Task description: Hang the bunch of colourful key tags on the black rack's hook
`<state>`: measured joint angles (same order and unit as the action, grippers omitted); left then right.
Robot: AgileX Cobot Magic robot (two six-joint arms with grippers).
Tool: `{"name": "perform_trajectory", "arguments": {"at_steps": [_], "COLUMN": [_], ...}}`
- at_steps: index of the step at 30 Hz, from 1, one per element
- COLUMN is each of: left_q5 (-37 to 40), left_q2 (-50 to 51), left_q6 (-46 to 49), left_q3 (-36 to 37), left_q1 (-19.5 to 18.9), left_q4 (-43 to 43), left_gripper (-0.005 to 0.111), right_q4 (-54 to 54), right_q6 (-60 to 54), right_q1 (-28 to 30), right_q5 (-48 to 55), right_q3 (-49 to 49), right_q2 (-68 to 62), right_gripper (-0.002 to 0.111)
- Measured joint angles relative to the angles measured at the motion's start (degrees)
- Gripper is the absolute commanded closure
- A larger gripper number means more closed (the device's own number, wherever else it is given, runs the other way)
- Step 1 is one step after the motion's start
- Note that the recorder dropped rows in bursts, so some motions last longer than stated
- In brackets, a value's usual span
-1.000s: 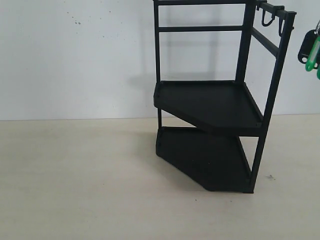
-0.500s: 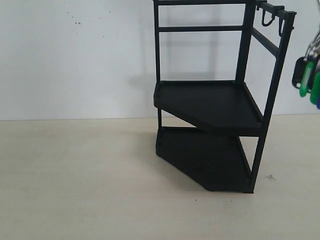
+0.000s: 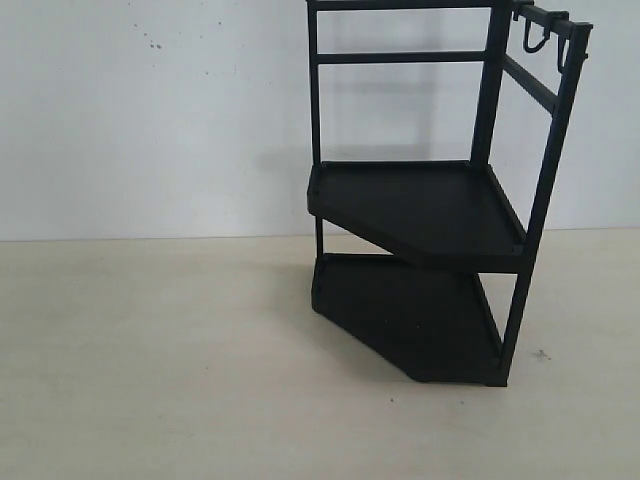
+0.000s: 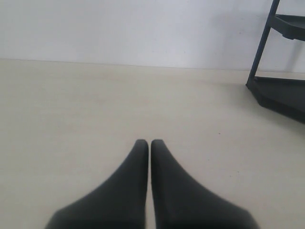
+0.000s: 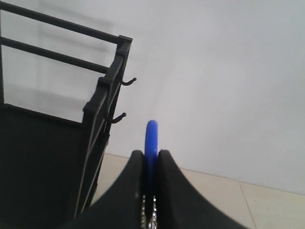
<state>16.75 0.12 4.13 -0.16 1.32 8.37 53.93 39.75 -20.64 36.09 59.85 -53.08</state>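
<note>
The black rack (image 3: 430, 210) stands on the table right of centre in the exterior view, with a pair of small hooks (image 3: 538, 38) under its top bar at the upper right. The right wrist view shows my right gripper (image 5: 151, 152) shut on the blue loop (image 5: 151, 136) of the colourful key tag bunch; silver rings show below the fingers and the tags are hidden. The two hooks (image 5: 127, 82) on the rack's post (image 5: 102, 109) lie beyond the loop and apart from it. My left gripper (image 4: 145, 141) is shut and holds nothing, low over the table.
The rack's lower tray (image 4: 281, 95) and a post show at the edge of the left wrist view. Pale tabletop (image 3: 150, 370) stretches left of the rack. A white wall (image 3: 150, 110) stands behind. Neither arm shows in the exterior view.
The key tags, seen hanging at the right edge of the exterior view and dropping lower, have gone out of that view. The rack has not moved.
</note>
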Motion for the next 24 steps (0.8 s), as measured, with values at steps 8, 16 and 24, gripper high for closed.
{"name": "perform_trajectory", "arguments": {"at_steps": [8,16,24], "left_q5": [0.0,0.0,0.0], "left_q2": [0.0,0.0,0.0], "left_q6": [0.0,0.0,0.0], "left_q3": [0.0,0.0,0.0], "left_q1": [0.0,0.0,0.0], "left_q4": [0.0,0.0,0.0], "left_gripper": [0.102,0.102,0.102], "right_q4": [-0.5,-0.5,2.8], "right_q6": [1.3,1.8,1.7], "right_q1": [3.9,7.5,14.6], "right_q5": [-6.6,-11.3,-22.7], "right_q3": [0.0,0.0,0.0], "right_q2": [-2.2,-7.4,-11.3], "right_gripper": [0.109,0.109,0.109]}}
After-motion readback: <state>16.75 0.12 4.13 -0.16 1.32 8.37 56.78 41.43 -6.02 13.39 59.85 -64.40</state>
